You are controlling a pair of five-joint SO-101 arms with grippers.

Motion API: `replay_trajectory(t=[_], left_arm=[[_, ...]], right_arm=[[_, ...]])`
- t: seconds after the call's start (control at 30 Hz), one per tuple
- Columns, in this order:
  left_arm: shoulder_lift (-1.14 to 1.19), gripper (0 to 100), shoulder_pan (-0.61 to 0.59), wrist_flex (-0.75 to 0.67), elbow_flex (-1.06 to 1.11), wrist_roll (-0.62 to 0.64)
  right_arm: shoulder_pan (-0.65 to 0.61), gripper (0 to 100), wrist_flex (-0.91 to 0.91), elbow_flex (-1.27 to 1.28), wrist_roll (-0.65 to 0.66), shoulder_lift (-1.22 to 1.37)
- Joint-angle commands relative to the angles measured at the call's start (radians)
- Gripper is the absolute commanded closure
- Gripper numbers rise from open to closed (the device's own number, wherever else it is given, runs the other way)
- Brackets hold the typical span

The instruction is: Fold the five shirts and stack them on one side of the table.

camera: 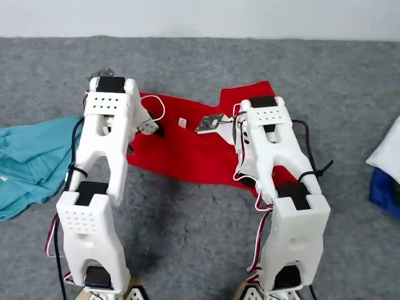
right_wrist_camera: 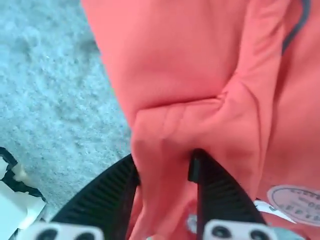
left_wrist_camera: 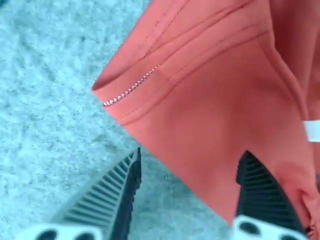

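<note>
Right hand [right_wrist_camera: 165, 161] pinching red shirt [right_wrist_camera: 200, 75], grey carpet [right_wrist_camera: 50, 90]

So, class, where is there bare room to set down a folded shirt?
Bare: the far strip behind the red shirt, and the stretch between it and the white shirt. Crowded: centre, and left by the teal shirt.

Soft matt cloth for the red shirt [camera: 181, 153]; under the red shirt, rough fuzzy grey surface [camera: 187, 231]; above it, smooth white plastic arms [camera: 103, 144].

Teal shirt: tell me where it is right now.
In the high view the teal shirt lies crumpled at the picture's left edge, to the left of the red shirt.
</note>
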Motion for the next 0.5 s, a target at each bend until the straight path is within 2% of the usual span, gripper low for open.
replay_trajectory(t=[0.0,0.17,0.3,0.47], left_arm=[[-0.011,71,0.002,0.034,-0.008,-0.011],[-0.011,71,0.002,0.034,-0.008,-0.011],[-0.011,71,0.006,0.034,-0.010,-0.011],[-0.011,71,0.003,0.032,-0.012,-0.011]], right_arm=[[0.005,85.1,0.041,-0.098,0.009,-0.013],[-0.001,86.9,0.041,-0.170,0.011,-0.004],[-0.016,99.5,0.030,-0.170,0.011,-0.002],[-0.018,99.0,0.005,-0.169,0.011,-0.002]])
